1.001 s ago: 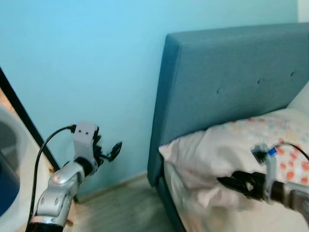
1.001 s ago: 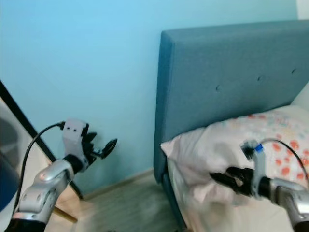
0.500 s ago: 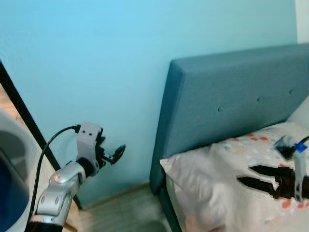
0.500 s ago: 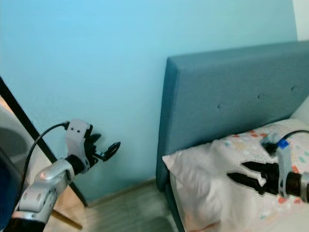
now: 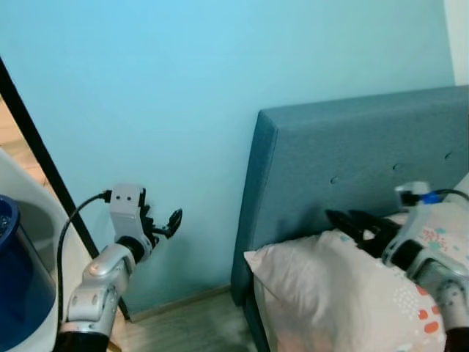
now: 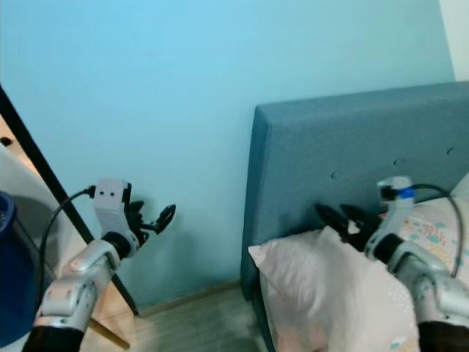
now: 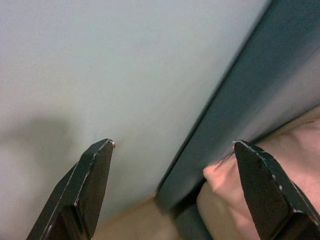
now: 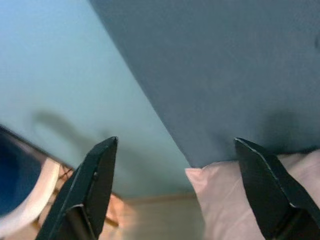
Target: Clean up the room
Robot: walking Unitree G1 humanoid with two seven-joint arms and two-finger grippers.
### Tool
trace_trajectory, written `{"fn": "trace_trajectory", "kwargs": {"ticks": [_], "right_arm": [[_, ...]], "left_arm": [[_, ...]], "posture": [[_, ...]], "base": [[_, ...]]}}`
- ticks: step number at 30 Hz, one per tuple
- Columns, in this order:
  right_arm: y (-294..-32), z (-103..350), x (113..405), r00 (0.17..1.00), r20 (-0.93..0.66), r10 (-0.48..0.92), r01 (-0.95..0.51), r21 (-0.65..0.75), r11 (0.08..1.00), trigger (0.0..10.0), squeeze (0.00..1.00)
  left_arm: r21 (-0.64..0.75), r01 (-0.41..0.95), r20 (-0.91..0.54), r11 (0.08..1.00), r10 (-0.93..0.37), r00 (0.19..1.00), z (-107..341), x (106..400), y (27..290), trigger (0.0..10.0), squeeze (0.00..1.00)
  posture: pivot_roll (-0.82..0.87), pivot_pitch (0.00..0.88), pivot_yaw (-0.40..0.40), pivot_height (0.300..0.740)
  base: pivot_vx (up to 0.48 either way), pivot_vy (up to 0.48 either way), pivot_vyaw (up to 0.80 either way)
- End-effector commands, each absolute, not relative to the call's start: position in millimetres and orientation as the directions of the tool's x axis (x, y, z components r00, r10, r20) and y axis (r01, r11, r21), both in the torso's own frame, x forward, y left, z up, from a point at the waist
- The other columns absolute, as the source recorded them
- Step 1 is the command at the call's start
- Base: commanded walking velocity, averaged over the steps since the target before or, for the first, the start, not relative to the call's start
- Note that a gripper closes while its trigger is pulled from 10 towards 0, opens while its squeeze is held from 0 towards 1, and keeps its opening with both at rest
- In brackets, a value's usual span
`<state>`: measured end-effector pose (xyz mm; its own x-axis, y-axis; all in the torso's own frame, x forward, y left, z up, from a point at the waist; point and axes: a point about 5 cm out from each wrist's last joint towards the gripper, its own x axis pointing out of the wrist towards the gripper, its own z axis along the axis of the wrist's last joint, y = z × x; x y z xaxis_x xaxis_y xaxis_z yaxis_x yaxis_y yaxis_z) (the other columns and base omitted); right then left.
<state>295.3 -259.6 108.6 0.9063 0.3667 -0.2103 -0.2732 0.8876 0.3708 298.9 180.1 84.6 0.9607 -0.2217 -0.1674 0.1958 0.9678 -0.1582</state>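
Bedroom corner, light blue wall (image 5: 146, 88). Item: white pillow (image 5: 330, 290), pink-tinged, lying on the bed against the teal upholstered headboard (image 5: 352, 161). Right claw (image 5: 352, 221) released, fingers spread, empty, held just above the pillow's upper edge before the headboard. Left claw (image 5: 167, 224) released, empty, raised near the wall, well apart from the bed. Head views add a dark blue container (image 5: 18, 286) at left; right wrist view adds wooden floor (image 8: 160, 220) beneath the pillow corner.

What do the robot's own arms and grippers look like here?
Both arms are silver with rounded joints. The left gripper and right gripper each have two long black pointed fingers. A pale boxy camera sits on each wrist, fed by a black cable; the right one has a blue connector.
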Motion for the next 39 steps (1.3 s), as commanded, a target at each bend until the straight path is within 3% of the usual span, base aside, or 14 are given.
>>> {"fn": "trace_trajectory", "kwargs": {"ticks": [1, 3, 6, 8, 9, 13, 20, 24, 39], "right_arm": [[-255, 49, 279, 0.884, -0.399, 0.244, -0.104, 0.340, 0.935, 10.0, 0.00], [-255, 49, 279, 0.884, -0.399, 0.244, -0.104, 0.340, 0.935, 10.0, 0.00], [-251, 8, 263, 0.831, -0.541, 0.132, 0.015, 0.260, 0.966, 10.0, 0.00], [-251, 8, 263, 0.831, -0.541, 0.132, 0.015, 0.260, 0.966, 10.0, 0.00], [-249, -19, 243, 0.774, -0.629, 0.067, 0.126, 0.257, 0.958, 10.0, 0.00], [-249, -40, 222, 0.714, -0.700, 0.014, 0.212, 0.235, 0.949, 10.0, 0.00], [-243, -62, 195, 0.665, -0.747, 0.006, 0.246, 0.227, 0.942, 10.0, 0.00], [-233, -70, 184, 0.640, -0.765, 0.074, 0.198, 0.257, 0.946, 10.0, 0.00], [-237, -88, 149, 0.492, -0.870, 0.004, 0.199, 0.118, 0.973, 10.0, 0.00]], "left_arm": [[-0.168, 0.002, -0.416, 0.986, -0.072, 0.907, 15, 266, 202, 10.0, 0.00], [-0.168, 0.002, -0.416, 0.986, -0.072, 0.907, 15, 266, 202, 10.0, 0.00], [-0.078, -0.153, -0.601, 0.985, 0.076, 0.796, -30, 231, 226, 10.0, 0.00], [-0.078, -0.153, -0.601, 0.985, 0.076, 0.796, -30, 231, 226, 10.0, 0.00], [-0.037, -0.229, -0.685, 0.973, 0.142, 0.714, -49, 211, 233, 10.0, 0.00], [-0.021, -0.281, -0.740, 0.960, 0.174, 0.650, -61, 198, 234, 10.0, 0.00], [0.049, -0.316, -0.824, 0.947, 0.217, 0.523, -82, 163, 236, 10.0, 0.00], [0.084, -0.353, -0.850, 0.932, 0.252, 0.462, -89, 144, 243, 10.0, 0.00], [0.073, -0.298, -0.848, 0.952, 0.216, 0.484, -88, 159, 229, 10.0, 0.00]], "posture": [[-0.05, 0.000, -0.045, 0.740], [-0.05, 0.000, -0.045, 0.740], [-0.05, 0.000, -0.037, 0.740], [-0.05, 0.000, -0.037, 0.740], [-0.05, 0.000, -0.038, 0.740], [-0.04, 0.000, -0.042, 0.740], [-0.05, 0.000, -0.049, 0.740], [-0.06, 0.000, -0.051, 0.740], [-0.07, 0.000, -0.055, 0.740]], "base": [[0.000, 0.000, 0.00], [0.000, 0.000, 0.00], [-0.171, 0.000, 0.00], [-0.266, 0.000, 0.00], [-0.322, 0.000, 0.00], [-0.326, 0.000, 0.00], [-0.339, 0.000, 0.00], [-0.340, 0.000, 0.00], [-0.333, 0.000, 0.00]]}}
